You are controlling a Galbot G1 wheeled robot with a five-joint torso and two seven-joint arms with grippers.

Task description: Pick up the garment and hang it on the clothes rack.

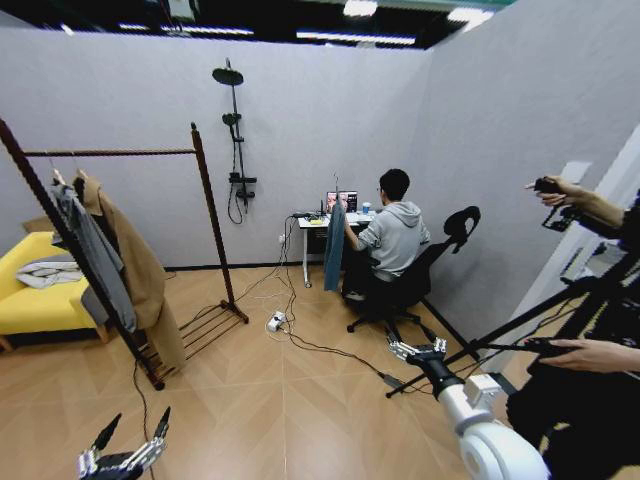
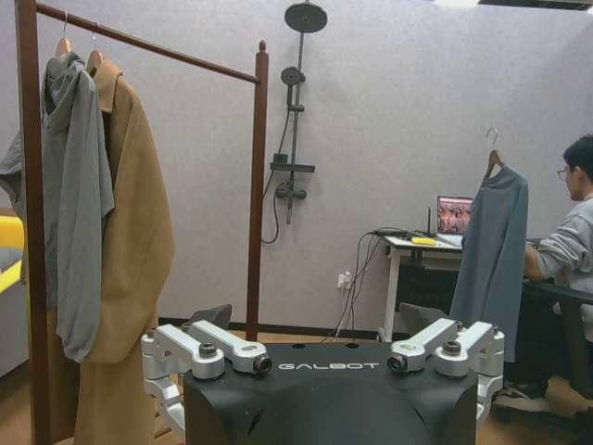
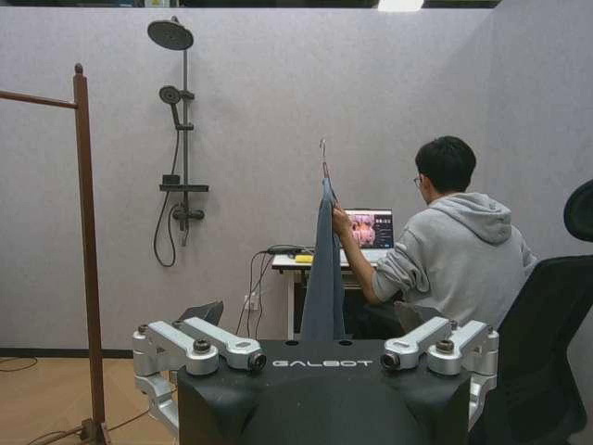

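Both spread wide and empty: left gripper (image 1: 128, 448) at lower left of the head view, right gripper (image 1: 418, 351) at lower centre-right. Well apart from both, dark teal-blue long-sleeved garment (image 1: 334, 243) on wooden hanger, held up by a seated person's hand (image 3: 340, 221) at centre frame, beside the white desk (image 1: 322, 224). Likely to snag on floor cables (image 1: 300, 335) or miss the thin hook; tall reddish-brown wooden clothes rack (image 1: 120, 152) at upper left already crowded by tan coat (image 1: 140, 270) and grey garment (image 1: 95, 255).

The head view looks down and forward from high up across the wood floor toward the grey back wall, with the black wall-mounted shower set (image 1: 234, 140) far off near its middle. The left wrist view sits low, level, facing that same wall, the shower set (image 2: 295, 120) much nearer and the tall reddish-brown wooden clothes rack (image 2: 260, 185) close beside it. The right wrist view faces likewise; it shares the shower set (image 3: 176, 139) and one rack post (image 3: 87, 250).
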